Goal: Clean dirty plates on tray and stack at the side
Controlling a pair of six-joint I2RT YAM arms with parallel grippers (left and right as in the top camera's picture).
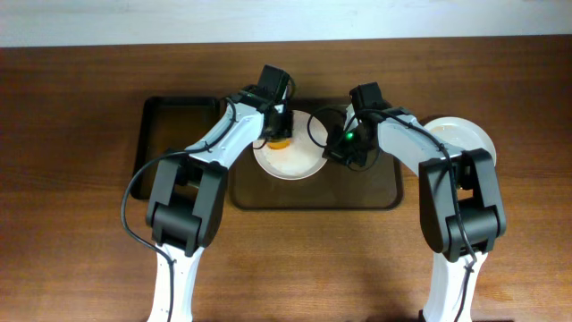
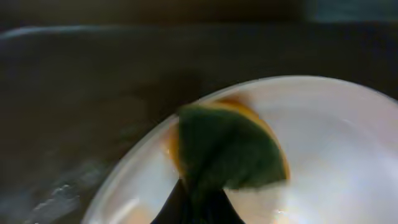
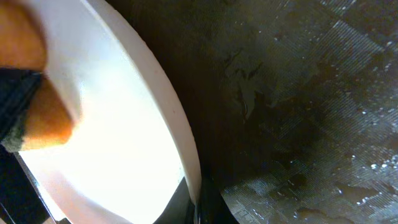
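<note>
Left pincer [image 1: 280, 134] grips a sponge [image 2: 227, 149]; right pincer [image 1: 343, 148] pinches the plate [image 1: 295, 161] rim.
Plate lies in the left part of the tray [image 1: 375, 195]. To scrub well, press the sponge flat, circle over the whole face, and hold the rim firmly so the plate does not slide.

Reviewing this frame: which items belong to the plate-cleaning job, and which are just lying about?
Part of the job:
- centre plate, held at its rim by the right pincer
- sponge, held in the left pincer
- brown tray under that plate
- side plate, off the tray to the right

Lying about:
- black tray, left of the brown one
</note>
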